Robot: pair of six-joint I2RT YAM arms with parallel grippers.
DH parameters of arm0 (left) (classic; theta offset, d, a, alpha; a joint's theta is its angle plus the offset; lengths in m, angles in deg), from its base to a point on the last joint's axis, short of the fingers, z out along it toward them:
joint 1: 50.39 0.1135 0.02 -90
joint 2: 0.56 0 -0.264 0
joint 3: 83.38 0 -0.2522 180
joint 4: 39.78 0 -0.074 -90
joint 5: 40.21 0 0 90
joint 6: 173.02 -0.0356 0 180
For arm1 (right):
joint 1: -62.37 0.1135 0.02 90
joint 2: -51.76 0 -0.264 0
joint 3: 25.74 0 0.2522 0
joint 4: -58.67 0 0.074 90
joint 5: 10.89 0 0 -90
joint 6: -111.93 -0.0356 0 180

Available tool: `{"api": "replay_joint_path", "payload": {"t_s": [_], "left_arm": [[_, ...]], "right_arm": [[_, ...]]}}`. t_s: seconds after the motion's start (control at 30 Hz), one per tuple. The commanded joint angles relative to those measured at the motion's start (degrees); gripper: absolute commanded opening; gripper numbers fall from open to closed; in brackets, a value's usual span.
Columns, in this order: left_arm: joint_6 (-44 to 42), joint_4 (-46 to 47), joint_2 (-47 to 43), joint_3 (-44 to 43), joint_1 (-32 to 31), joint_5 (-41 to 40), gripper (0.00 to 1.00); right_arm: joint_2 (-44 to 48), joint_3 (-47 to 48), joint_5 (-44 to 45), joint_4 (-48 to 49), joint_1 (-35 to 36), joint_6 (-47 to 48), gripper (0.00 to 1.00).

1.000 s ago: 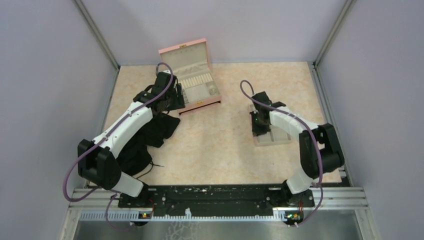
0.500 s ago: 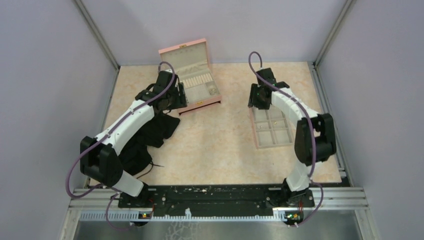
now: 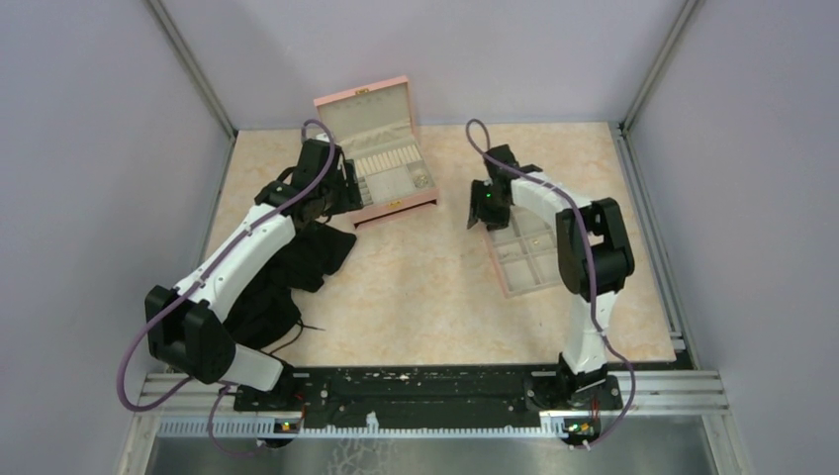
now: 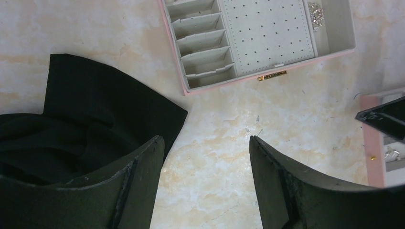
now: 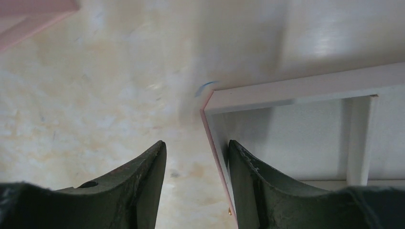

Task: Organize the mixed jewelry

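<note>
Beige marble-pattern tabletop [image 3: 425, 297]: wide bare strip down the middle between the two arms, and free room along the near edge. Far-left is crowded. The open pink hinged box with cream lining [image 3: 381, 173] sits near the back wall, and the crumpled black cloth [image 3: 297, 262] lies just near-left of it, one corner close to the box's front-left corner. The flat pink-rimmed six-compartment tray [image 3: 534, 257] is on the right, slightly skewed, well apart from the box.

Left gripper [image 4: 205, 167]: arm stretched forward along the left side, wrist over the cloth edge beside the box's left front. Fingers spread wide, nothing between them, bare table below.

Right gripper [image 5: 197, 164]: arm folded, elbow above the tray, wrist reaching toward centre over the tray's far-left corner. Fingers apart; the pink rim runs under the gap, not pinched as far as I can tell.

The mixed jewelry [image 4: 315, 14] is a silvery glinting cluster in the narrow compartment at the box's right end. A few more pale specks [image 4: 389, 152] lie in the tray at the right edge of the left wrist view, with a gold dot [image 4: 373, 157] by the rim; too small to identify. The tray is mostly cut off there. From above, the right gripper's dark body hides the tray's far-left corner. The right wrist view is blurred.
</note>
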Motion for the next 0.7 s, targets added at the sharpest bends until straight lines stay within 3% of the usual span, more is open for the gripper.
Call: {"api": "replay_joint_path", "payload": {"t_s": [0.0,0.23,0.37,0.53,0.67], "left_arm": [[-0.58,-0.12,-0.47,0.57,0.50,-0.56,0.73],[-0.59,0.14,1.52,-0.13,1.22,-1.18,0.73],[-0.88,0.50,2.29,-0.43,1.79,-0.84,0.73],[-1.20,0.65,3.95,-1.29,2.40,-0.80,0.73],[-1.05,1.19,4.70,-1.88,2.87,-0.13,0.72]], "right_arm": [[1.48,2.97,-6.38,0.94,9.07,2.07,0.51],[8.22,-5.93,-11.88,-1.29,18.39,2.92,0.51],[14.84,-9.10,-12.26,-9.51,21.24,9.10,0.51],[26.33,-9.86,-0.17,-18.24,21.29,6.71,0.52],[35.24,-15.31,13.14,-21.19,21.22,-10.59,0.53]]}}
